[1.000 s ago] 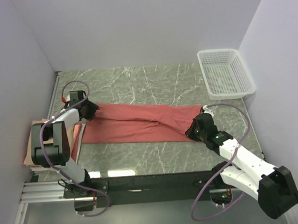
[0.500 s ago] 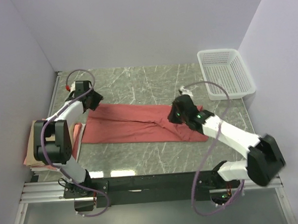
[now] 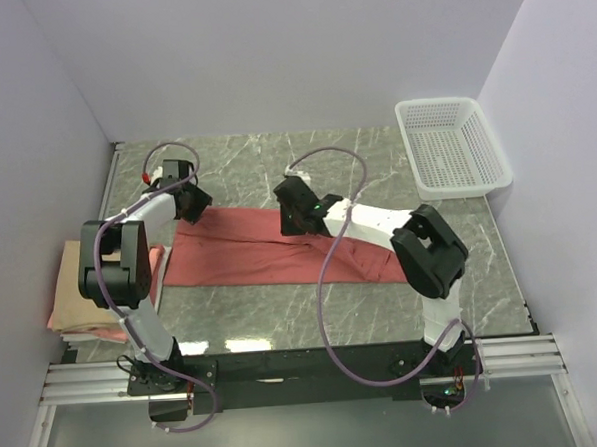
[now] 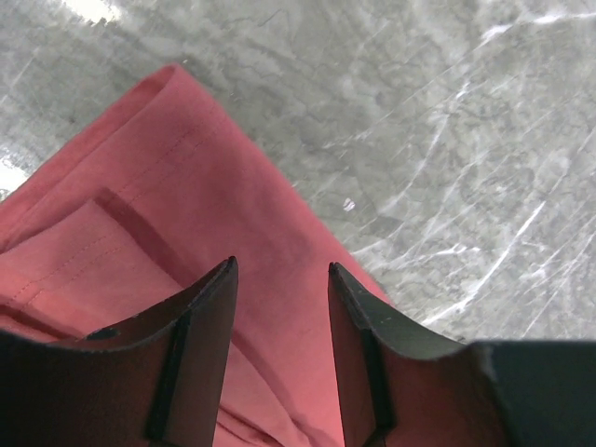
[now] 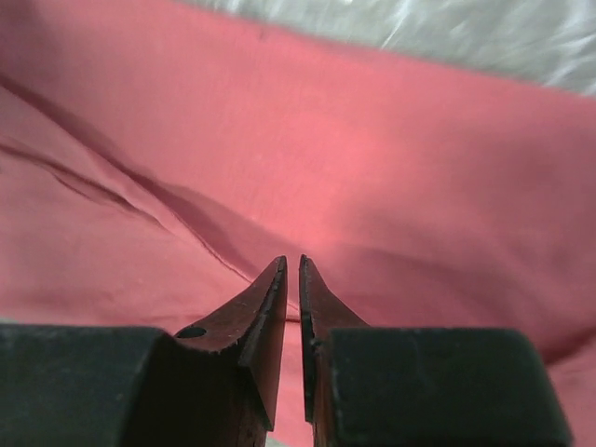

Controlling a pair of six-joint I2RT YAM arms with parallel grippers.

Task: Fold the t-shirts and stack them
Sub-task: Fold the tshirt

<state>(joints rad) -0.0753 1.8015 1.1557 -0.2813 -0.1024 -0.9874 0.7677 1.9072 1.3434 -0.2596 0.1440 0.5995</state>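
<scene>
- The tan-beige t-shirt [image 3: 74, 290] lies just left of the salmon-red t-shirt [image 3: 240, 252], at the near left edge of the table [image 3: 283, 309]. It lies on top of the pink t-shirt [image 3: 156, 263], of which only the edges show.
- The salmon-red t-shirt lies flat on the table as a long band from left to right, with some creases in its right half.
- The right gripper [image 3: 290, 220] is just above this shirt, near the middle of its far edge. In the right wrist view its fingers [image 5: 265, 298] stand almost together, with only a thin slit between the tips. I cannot tell if cloth is caught in the slit.
- The left gripper [image 4: 279, 270] hangs over the far left corner of the same shirt. Its fingers are spread apart, and nothing is between them.
- The white mesh basket [image 3: 437, 104] stands beyond the right end of the shirt, well apart from it.
</scene>
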